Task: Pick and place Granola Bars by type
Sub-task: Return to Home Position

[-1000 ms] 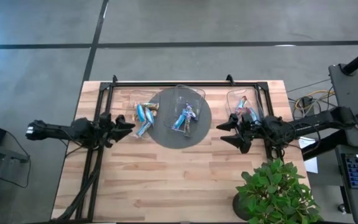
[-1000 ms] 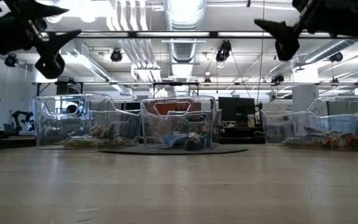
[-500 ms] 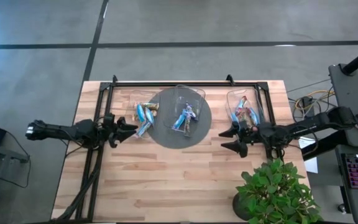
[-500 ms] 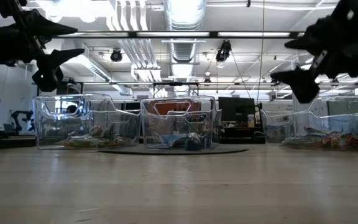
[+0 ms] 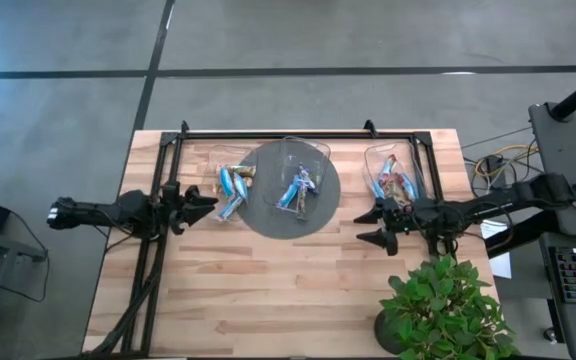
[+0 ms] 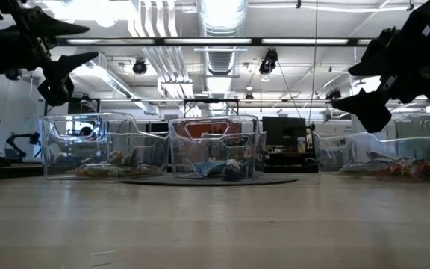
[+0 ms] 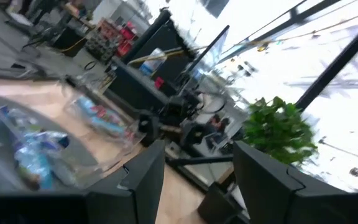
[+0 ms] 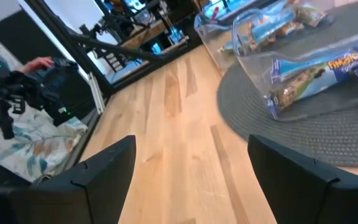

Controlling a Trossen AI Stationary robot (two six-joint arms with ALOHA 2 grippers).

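Observation:
Granola bars lie in three clear bins along the table's far half. Blue and gold-brown ones lie in the left bin (image 5: 231, 184). Blue and mixed ones sit in the centre bin (image 5: 301, 181) on a round grey mat (image 5: 268, 215). Tan-brown ones lie in the right bin (image 5: 393, 182). My left gripper (image 5: 208, 203) hovers open just left of the left bin, above the table (image 6: 88, 43). Near the right bin's near-left corner hangs my right gripper (image 5: 363, 226), open and also clear of the table (image 6: 343, 88). Nothing is between either pair of fingers (image 7: 194, 180) (image 8: 191, 174).
A black metal frame (image 5: 288, 133) runs along the far edge and down both sides of the table. A potted plant (image 5: 443, 310) stands at the near right corner. Bare wood (image 5: 268, 290) covers the near half.
My right gripper has come down from high above the table to about bin-top height and has tipped forward, staying open by the right bin. My left gripper has stayed in place, open. The bars and bins have not moved.

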